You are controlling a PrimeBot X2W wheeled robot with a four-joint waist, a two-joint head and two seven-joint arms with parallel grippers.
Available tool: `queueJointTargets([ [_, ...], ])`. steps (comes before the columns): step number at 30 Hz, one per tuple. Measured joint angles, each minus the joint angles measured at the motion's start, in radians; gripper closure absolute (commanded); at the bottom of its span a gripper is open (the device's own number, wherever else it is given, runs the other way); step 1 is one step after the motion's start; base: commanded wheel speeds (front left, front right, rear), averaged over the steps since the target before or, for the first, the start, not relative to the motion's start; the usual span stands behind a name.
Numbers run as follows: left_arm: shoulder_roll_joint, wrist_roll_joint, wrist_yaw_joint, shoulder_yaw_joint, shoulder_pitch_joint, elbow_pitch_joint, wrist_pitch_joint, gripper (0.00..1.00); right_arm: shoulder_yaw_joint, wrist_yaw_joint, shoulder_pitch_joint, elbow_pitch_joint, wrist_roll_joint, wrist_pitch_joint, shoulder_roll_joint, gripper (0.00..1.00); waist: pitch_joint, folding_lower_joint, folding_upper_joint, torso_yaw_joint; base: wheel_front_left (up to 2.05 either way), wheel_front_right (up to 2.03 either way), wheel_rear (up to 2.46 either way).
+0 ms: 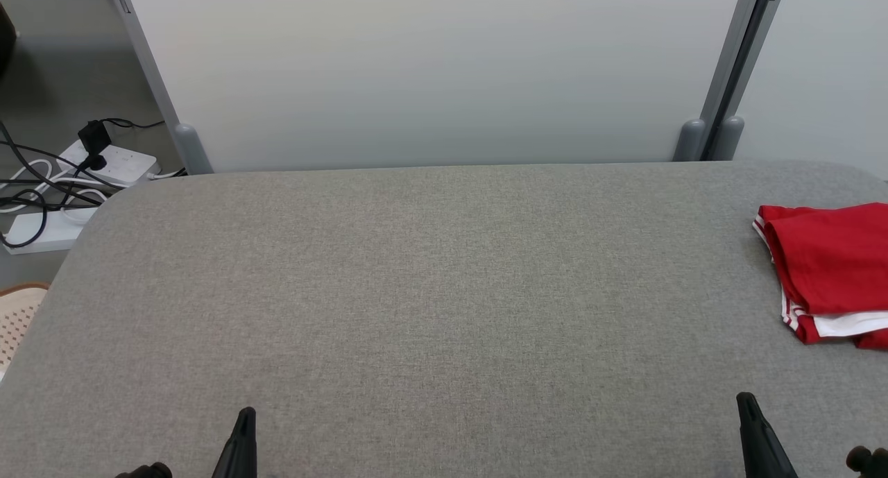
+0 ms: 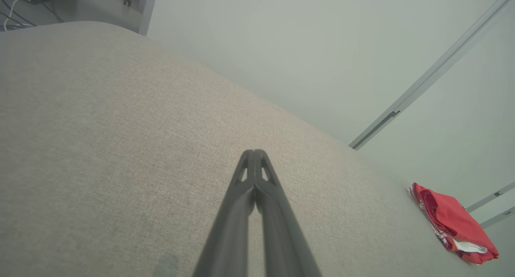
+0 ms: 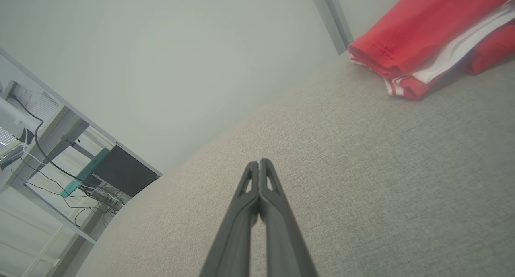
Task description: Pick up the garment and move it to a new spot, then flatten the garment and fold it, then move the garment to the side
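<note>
The garment [image 1: 832, 263] (red, white trim) lies folded at the right edge of the table [image 1: 416, 291]. Left gripper [image 2: 254, 151] and right gripper [image 3: 259, 161] sit at the near side, fingers pressed together, empty, well apart from it.

Bright, soft, even indoor light.
Shadows on the grey surface [image 1: 444, 291] are faint, darkest under the red garment [image 3: 422, 31]; both wrist views curve straight lines toward their edges and look slightly hazy.

The garment [image 1: 832, 270] lies on the table [image 1: 416, 291] at its right edge, ahead of the right claw [image 1: 746, 402]
</note>
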Motion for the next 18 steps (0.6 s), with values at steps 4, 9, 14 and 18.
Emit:
queueJointTargets([
  [4, 0.001, -0.059, -0.002, 0.005, -0.016, 0.004, 0.015, 1.0, -0.003, 0.0, -0.015, 0.003, 0.053, 0.01, -0.001, 1.0, 0.003, -0.0001, 0.0, 0.0, 0.0, 0.0, 0.0],
  [9, 0.001, -0.118, -0.01, 0.011, -0.033, 0.008, 0.026, 1.0, -0.007, 0.0, -0.02, 0.01, 0.109, 0.027, -0.001, 1.0, 0.007, 0.0, 0.0, -0.001, 0.0, 0.0, 0.0],
  [14, 0.001, -0.175, -0.015, 0.018, -0.037, 0.013, 0.043, 1.0, -0.012, 0.0, -0.038, 0.024, 0.162, 0.041, -0.002, 1.0, 0.01, 0.0, 0.0, -0.001, 0.0, 0.0, 0.0],
  [18, 0.001, -0.243, -0.017, 0.025, -0.057, 0.02, 0.061, 1.0, -0.028, 0.0, -0.055, 0.031, 0.229, 0.055, -0.003, 1.0, 0.014, -0.0001, 0.0, -0.001, 0.0, 0.0, 0.0],
])
